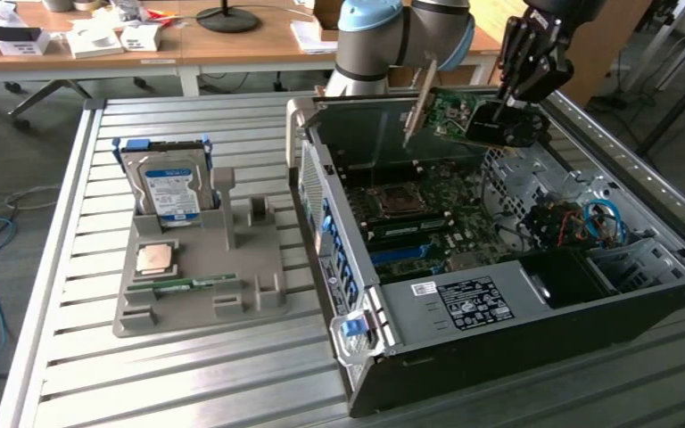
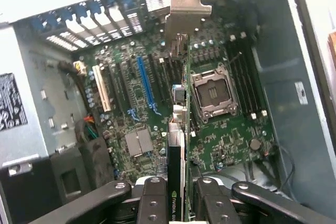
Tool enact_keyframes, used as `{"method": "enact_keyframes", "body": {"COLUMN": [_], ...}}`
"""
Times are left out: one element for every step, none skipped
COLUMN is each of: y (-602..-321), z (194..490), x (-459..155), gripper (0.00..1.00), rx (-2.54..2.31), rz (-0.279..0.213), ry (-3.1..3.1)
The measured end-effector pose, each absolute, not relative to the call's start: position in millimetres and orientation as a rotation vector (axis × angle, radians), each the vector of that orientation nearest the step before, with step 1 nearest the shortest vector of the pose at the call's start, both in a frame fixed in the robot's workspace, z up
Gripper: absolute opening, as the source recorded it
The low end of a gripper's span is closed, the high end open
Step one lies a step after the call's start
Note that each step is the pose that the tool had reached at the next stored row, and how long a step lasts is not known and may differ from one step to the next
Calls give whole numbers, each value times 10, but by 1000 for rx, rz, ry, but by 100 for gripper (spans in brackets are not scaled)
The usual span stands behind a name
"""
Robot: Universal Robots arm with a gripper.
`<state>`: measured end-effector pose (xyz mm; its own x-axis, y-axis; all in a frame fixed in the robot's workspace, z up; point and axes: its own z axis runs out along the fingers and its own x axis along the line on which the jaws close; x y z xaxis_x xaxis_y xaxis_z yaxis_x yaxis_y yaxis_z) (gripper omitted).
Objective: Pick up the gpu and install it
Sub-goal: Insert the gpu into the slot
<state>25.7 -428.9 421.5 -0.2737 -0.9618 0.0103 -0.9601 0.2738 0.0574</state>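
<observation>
The gpu (image 1: pixel 467 120) is a green card with a black cooler and a silver bracket. It hangs tilted in the air over the back of the open computer case (image 1: pixel 438 312). My gripper (image 1: pixel 512 105) comes down from above and is shut on the card's black cooler end. In the wrist view the gpu (image 2: pixel 181 129) is seen edge-on between my fingers (image 2: pixel 152 203), with its metal bracket at the far end. Beneath it lies the motherboard (image 2: pixel 220 140), with a blue slot (image 2: pixel 146 85) and an empty processor socket (image 2: pixel 212 93).
To the exterior view's left of the case, a grey fixture (image 1: pixel 218 308) holds an upright silver hard drive (image 1: pixel 174 183), a processor chip (image 1: pixel 156 259) and a green memory stick (image 1: pixel 182 285). All of it rests on a slatted metal table (image 1: pixel 140 383). Wooden desks (image 1: pixel 235 49) stand behind.
</observation>
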Motion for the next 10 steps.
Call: {"method": "enact_keyframes", "body": {"y": [-4289, -4289, -4289, -4289, -4289, -4289, -4289, -4289, -4289, -4289], "z": [4215, 4215, 4215, 4215, 4215, 4215, 4214, 4214, 4214, 4214], "x": [257, 257, 256, 256, 256, 256, 256, 256, 256, 256], "gripper": [26, 26, 26, 26, 26, 26, 26, 26, 26, 26], "rx": [1889, 1910, 1933, 1955, 1976, 1997, 2018, 2039, 2060, 2082], "rz": [-61, -60, -59, -59, -58, -58, -57, -56, -56, -55], "ry": [-2455, -2438, -2419, -2402, -2384, -2366, -2347, -2329, -2310, -2290]}}
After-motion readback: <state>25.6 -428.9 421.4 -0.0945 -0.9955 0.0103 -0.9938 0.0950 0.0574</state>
